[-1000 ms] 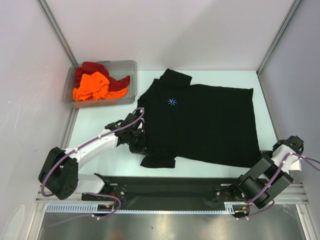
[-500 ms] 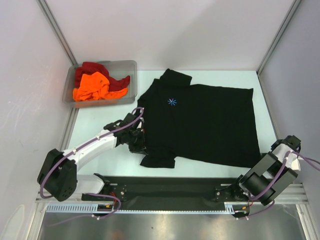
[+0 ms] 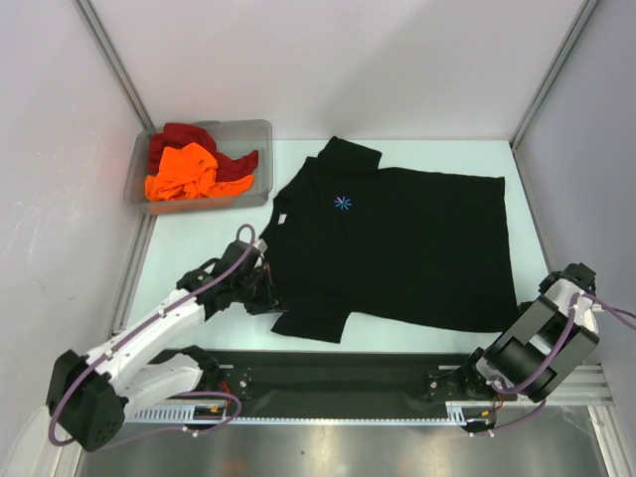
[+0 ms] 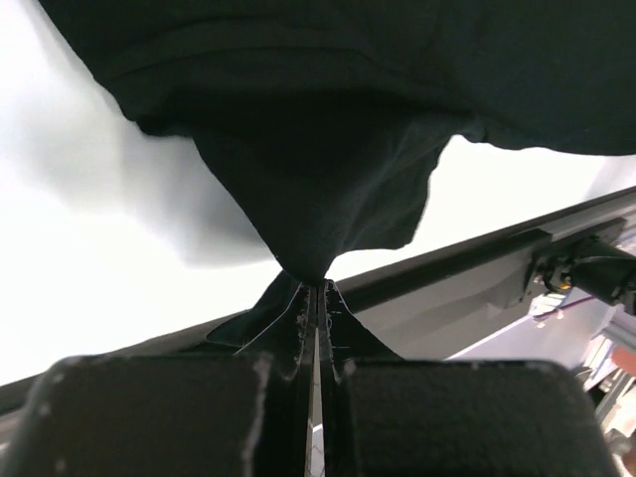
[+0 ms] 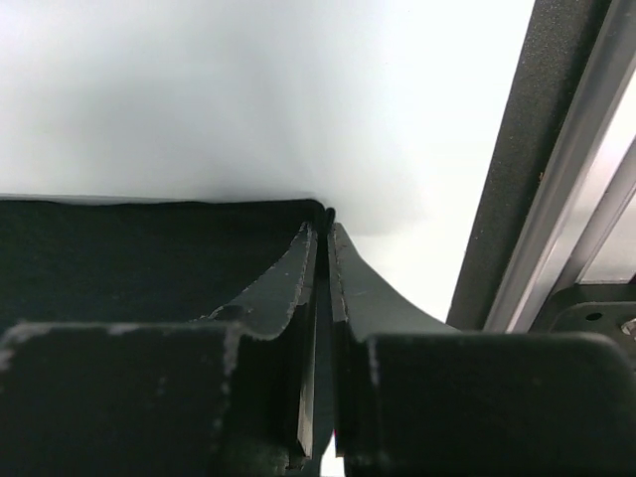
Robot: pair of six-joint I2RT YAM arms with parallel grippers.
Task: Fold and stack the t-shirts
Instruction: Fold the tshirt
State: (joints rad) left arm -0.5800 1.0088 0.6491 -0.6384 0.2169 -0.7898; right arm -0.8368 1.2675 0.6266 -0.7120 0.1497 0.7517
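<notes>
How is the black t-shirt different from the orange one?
The black t-shirt lies spread out on the table; the orange t-shirt is scrunched up in the clear bin. The black t-shirt has a little blue star mark; the orange t-shirt shows none. The left pincer pinches the black t-shirt's sleeve; no pincer touches the orange t-shirt. Both are soft cloth shirts.

Black t-shirt (image 4: 328,159) fold — pinched between closed jaws

Plain white walls (image 3: 348,60) with grey corner posts (image 3: 111,62) enclose a pale tabletop (image 3: 189,243).
</notes>
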